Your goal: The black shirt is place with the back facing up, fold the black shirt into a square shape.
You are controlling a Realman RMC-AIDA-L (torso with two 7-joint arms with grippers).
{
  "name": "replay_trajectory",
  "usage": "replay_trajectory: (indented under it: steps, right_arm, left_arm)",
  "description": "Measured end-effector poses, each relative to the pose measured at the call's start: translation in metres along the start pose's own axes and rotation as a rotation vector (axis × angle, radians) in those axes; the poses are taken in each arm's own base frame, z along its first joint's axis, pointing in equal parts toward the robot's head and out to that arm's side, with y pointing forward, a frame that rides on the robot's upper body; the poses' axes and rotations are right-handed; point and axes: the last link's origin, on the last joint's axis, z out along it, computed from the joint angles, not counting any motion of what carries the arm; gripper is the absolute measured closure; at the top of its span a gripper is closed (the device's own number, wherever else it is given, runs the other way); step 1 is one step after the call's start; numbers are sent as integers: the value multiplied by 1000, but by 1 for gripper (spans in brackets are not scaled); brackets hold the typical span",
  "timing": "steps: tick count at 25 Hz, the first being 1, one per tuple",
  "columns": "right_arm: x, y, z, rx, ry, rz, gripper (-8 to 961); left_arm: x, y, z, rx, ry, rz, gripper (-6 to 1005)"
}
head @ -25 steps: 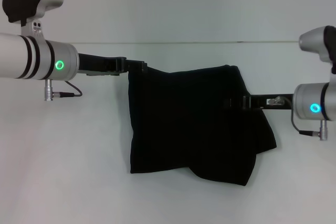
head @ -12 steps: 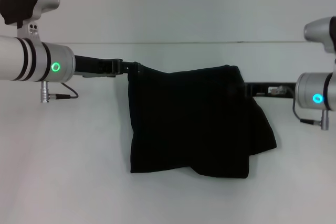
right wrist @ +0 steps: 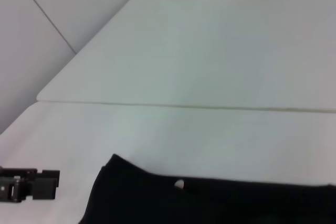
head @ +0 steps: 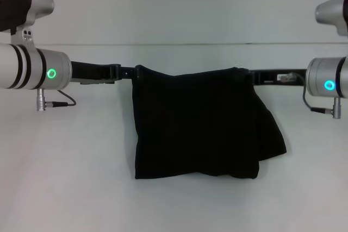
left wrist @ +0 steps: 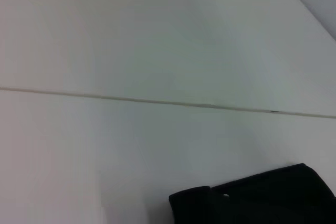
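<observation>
Once both pincers, left gripper and right gripper, pinch the black shirt, I'd carry them level so it hangs evenly between.

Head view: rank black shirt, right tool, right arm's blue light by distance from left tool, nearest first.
1. black shirt: its top left corner meets the left tool.
2. right tool: at the shirt's top right corner.
3. right arm's blue light: far right.

I read this as a robot test lab: a bare white table with a seam line, a plain white wall behind, and no household furnishings.
</observation>
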Motion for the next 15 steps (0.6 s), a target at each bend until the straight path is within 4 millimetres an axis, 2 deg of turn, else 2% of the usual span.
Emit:
replay_trajectory:
  steps: [7,13,15]
  right_arm:
    - [15,0,4,7,33,33,936]
    - [24,-7,-3,11,44,76,936]
    - [27,-10,-6,11,50,84,870]
  left_arm:
    - [-2,-1,0,1,-4,-4,90]
    - [-4,-1,1,1,-7,-8,91]
    - [-5,-2,1,1,-8,-9,91]
